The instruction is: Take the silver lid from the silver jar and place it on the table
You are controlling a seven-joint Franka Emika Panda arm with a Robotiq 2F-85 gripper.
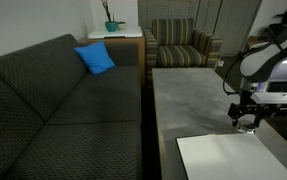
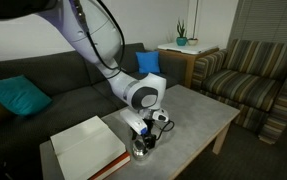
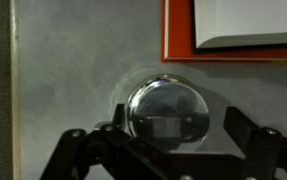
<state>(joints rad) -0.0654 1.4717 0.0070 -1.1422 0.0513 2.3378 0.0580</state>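
Observation:
The silver lid (image 3: 166, 110) is a shiny round cap that sits on the silver jar (image 2: 143, 149). In the wrist view the lid hides the jar body. They stand on the grey table (image 3: 63, 80), next to the white box. My gripper (image 3: 168, 140) hangs straight over the lid, open, with one dark finger on each side of it. I cannot tell whether the fingers touch it. In an exterior view the gripper (image 1: 247, 118) is low over the table (image 1: 183, 110) and the jar shows under it. In an exterior view the gripper (image 2: 149, 132) is just above the jar.
A white box with an orange-red edge (image 3: 243, 20) lies close beside the jar, and shows in both exterior views (image 1: 233, 155) (image 2: 83, 145). A dark sofa (image 1: 53, 100) runs along the table. A striped armchair (image 2: 253, 80) stands at the table's end.

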